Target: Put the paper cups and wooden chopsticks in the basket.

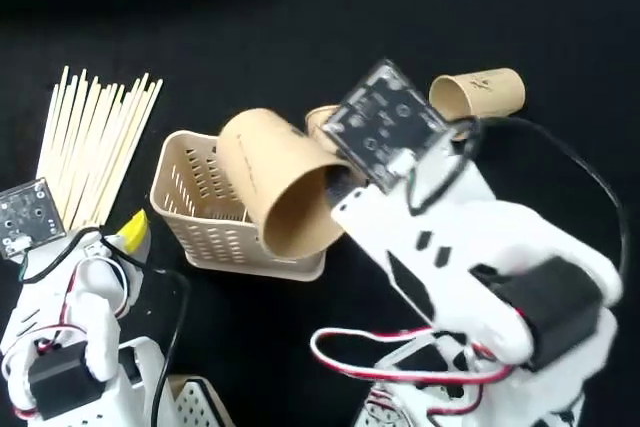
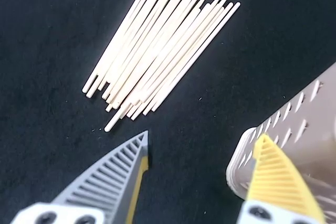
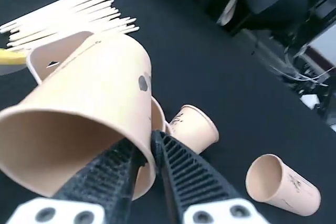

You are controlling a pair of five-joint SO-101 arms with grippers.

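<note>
1. The right gripper is clamped narrow on the rim of the held cup, with one finger inside the mouth and one outside.
2. In the high view the held cup is tipped on its side, mouth toward the arms' bases, over the 3 o'clock half of the basket.
3. The far cup lies on its side on the black table, at 2 o'clock from the basket and well apart from it.
4. The near cup lies just behind the held cup, at about 1 o'clock (partly hidden from above).
5. The wooden chopsticks lie flat in a loose fan at 10 o'clock from the basket, near it but not touching.
6. The left gripper stands wide with nothing between its fingers, at 8 o'clock from the basket; its yellow finger is just beside the basket's corner.
</note>
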